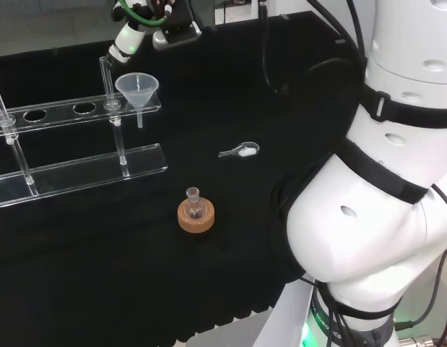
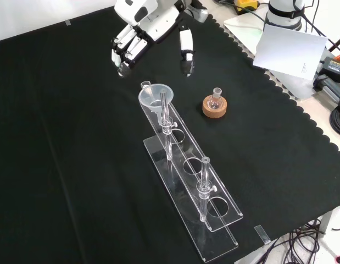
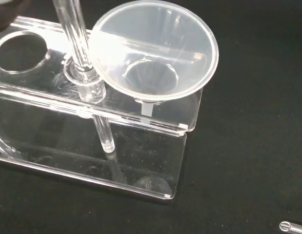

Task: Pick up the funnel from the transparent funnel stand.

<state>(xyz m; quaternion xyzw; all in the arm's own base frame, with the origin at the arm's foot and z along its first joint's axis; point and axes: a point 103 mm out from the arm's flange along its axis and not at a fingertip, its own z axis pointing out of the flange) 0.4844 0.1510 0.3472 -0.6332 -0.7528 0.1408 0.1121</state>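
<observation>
A clear plastic funnel [image 1: 137, 90] [image 2: 154, 97] [image 3: 153, 53] sits in the end hole of the transparent funnel stand [image 1: 79, 170] [image 2: 186, 192] [image 3: 141, 161], its stem hanging through the upper shelf. The black and white hand [image 2: 138, 38] [image 1: 129, 40] hovers above and just beyond that end of the stand, apart from the funnel. Its fingers [image 2: 124, 52] and thumb [image 2: 186, 52] point downward, spread and fairly straight, with nothing between them.
In the head view a small round glass flask [image 1: 194, 202] [image 2: 216, 99] on a cork ring [image 1: 196, 217] [image 2: 215, 106] stands to the right of the stand. A small clear scoop [image 1: 240, 151] lies farther right. The stand's other holes [image 2: 193, 165] hold nothing.
</observation>
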